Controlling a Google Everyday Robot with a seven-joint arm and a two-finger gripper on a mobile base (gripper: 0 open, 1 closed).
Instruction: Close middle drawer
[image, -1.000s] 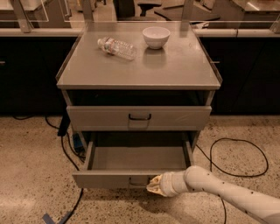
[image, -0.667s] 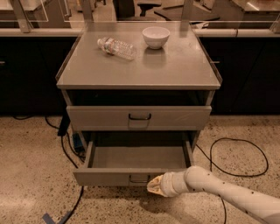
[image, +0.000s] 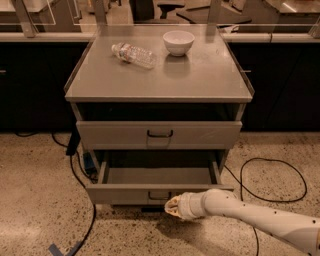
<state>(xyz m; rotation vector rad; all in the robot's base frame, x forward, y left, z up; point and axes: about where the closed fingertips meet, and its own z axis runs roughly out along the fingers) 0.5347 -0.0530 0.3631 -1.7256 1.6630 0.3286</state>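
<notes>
Since the hand (image: 171, 206) sits low at the front of the pulled-out middle drawer (image: 125, 194), just right of its handle (image: 158, 195) and seemingly touching the panel, my worry is an off-centre shove. Push from there and the drawer could twist on its rails and jam partway, or the hand could slip under the panel's bottom edge. The hand is closed. Slam it too hard and the cabinet shakes, which might roll the bottle (image: 133, 54) lying on the counter (image: 210, 80) near the bowl (image: 178, 42).
</notes>
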